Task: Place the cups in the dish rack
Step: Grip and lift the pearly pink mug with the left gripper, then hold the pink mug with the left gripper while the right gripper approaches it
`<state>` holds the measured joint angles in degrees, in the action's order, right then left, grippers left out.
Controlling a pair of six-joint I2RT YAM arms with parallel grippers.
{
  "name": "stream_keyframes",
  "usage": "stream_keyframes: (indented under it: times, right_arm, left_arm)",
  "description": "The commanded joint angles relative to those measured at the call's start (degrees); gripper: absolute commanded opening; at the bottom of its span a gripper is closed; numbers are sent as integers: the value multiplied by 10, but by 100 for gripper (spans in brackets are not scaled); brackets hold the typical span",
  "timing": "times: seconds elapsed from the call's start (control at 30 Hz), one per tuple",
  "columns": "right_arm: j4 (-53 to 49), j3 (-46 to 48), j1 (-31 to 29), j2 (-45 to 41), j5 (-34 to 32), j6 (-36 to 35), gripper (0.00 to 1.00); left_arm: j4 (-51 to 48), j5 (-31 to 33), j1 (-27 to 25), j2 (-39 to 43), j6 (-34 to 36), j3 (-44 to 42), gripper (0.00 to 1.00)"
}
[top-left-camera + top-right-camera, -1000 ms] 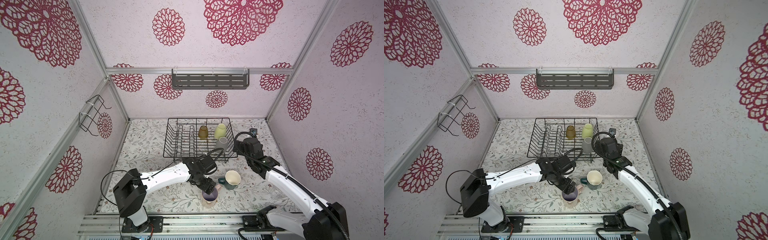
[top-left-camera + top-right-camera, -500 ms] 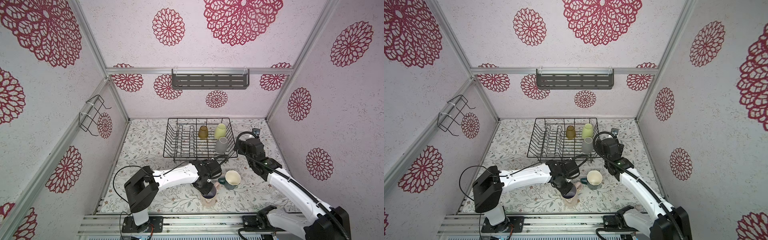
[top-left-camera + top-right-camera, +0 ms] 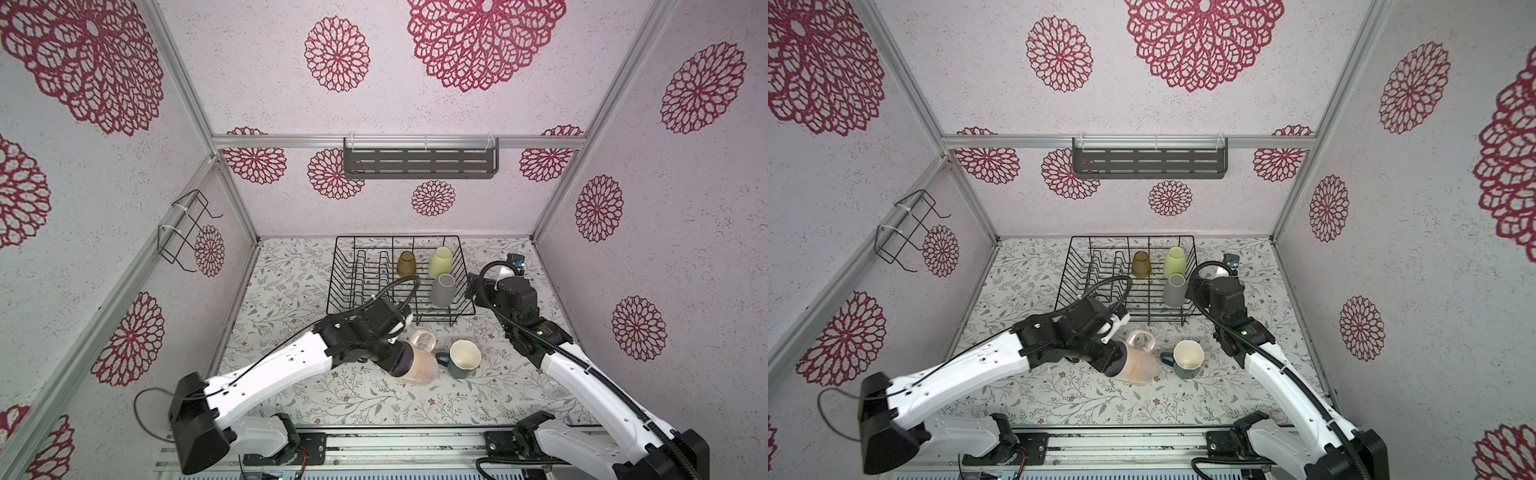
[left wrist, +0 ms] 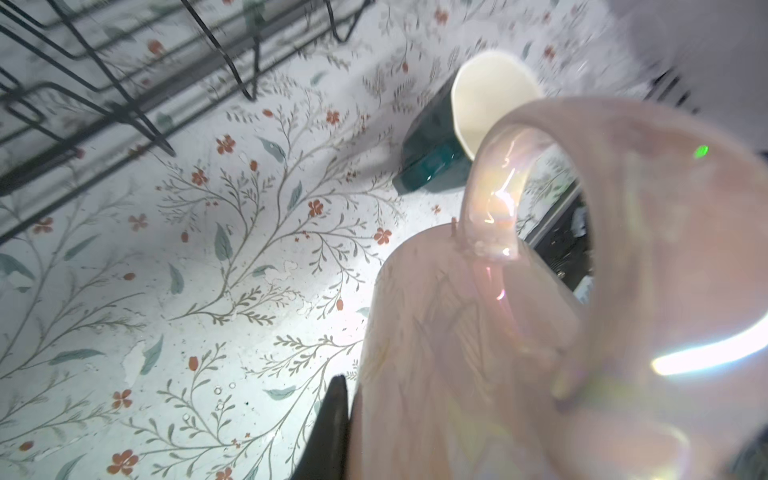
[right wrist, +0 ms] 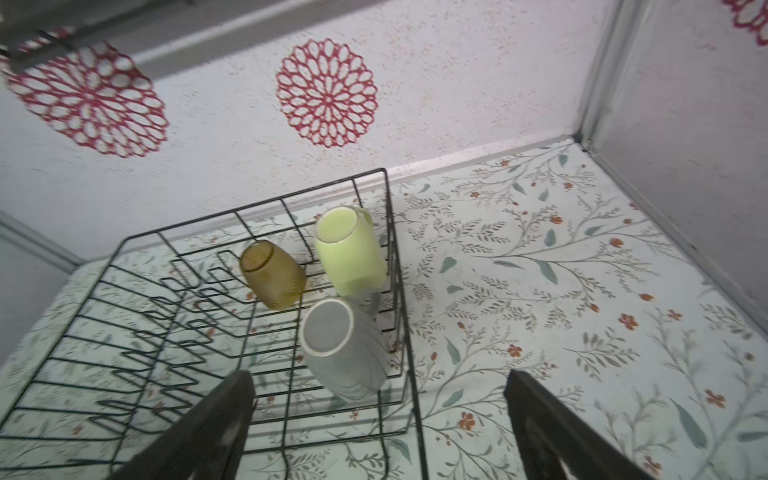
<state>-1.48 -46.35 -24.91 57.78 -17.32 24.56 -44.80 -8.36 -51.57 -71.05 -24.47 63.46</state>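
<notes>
Table [image 3: 291, 282] carries everything but the pink mug. Dish rack [image 3: 395, 237] sits at the back and is the ref for the rest.

L claw [image 3: 398, 360], in front of rack's front wire, is pressed together on the pink mug [image 3: 417, 368], pinching its wall at the rim. One finger [image 4: 330, 428] shows outside the wall; the other is hidden, prob. inside. R claw [image 5: 380, 374] is spread wide w/ nothing in it, by rack's R side.

Pink mug is tipped, mouth toward L arm, handle toward rack; it's held up off the table. Teal mug [image 3: 463, 361] stands upright just beside it, nearer rack's R front corner. In rack's R end: grey tumbler [image 3: 441, 291] near the front wire, lime tumbler [image 3: 440, 262] behind it, amber glass [image 3: 406, 264] beside the lime one.

Step in hand, I'd say: lift pink mug into rack. A rim pinch on a glossy mug may swivel, so raise slowly. Go up first to clear teal mug & front wire. Aim for the free floor beside grey tumbler, keeping the handle off the loops.
</notes>
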Motion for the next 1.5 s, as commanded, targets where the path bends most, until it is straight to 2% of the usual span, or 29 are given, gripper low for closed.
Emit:
stream_keyframes:
  times: [0.0,0.13,0.23,0.3,0.4,0.5,0.57,0.67,0.8,0.97,1.07,1.2,1.37,1.47]
  right_arm:
    - [110,28,2,-36,105,-7,98]
    - [195,60,1,-69,187,9,99]
    - [286,85,0,-84,278,13,99]
    - [341,100,-4,-86,329,9,99]
    - [360,103,-17,-86,394,-29,99]
    - [399,123,-43,-87,494,-124,99]
    - [428,152,-72,-92,569,-212,99]
    - [397,165,-98,-96,658,-300,99]
    - [337,141,-110,-81,688,-324,99]
    - [358,138,-123,-64,692,-321,99]
    - [353,129,-131,-50,726,-336,99]
    - [298,118,-137,-46,746,-377,99]
    - [269,112,-148,-43,763,-386,99]
    - [267,106,-162,-30,770,-385,99]
  left_arm:
    - [126,-67,63,88,-25,-33,1]
    - [207,-113,145,185,-53,-88,0]
    - [281,-199,193,224,-84,-107,1]
    - [312,-240,204,229,-89,-107,2]
    - [299,-259,209,212,-77,-87,2]
    - [282,-300,219,181,-84,-66,2]
    - [315,-338,219,168,-99,-75,3]
    - [366,-361,219,154,-127,-95,3]
    - [369,-383,220,141,-125,-100,2]
    - [375,-398,219,127,-128,-106,2]
    - [374,-404,219,125,-121,-110,1]
    - [349,-375,224,142,-95,-107,0]
    - [376,-345,235,195,-77,-148,0]
    - [371,-345,235,194,-69,-146,0]
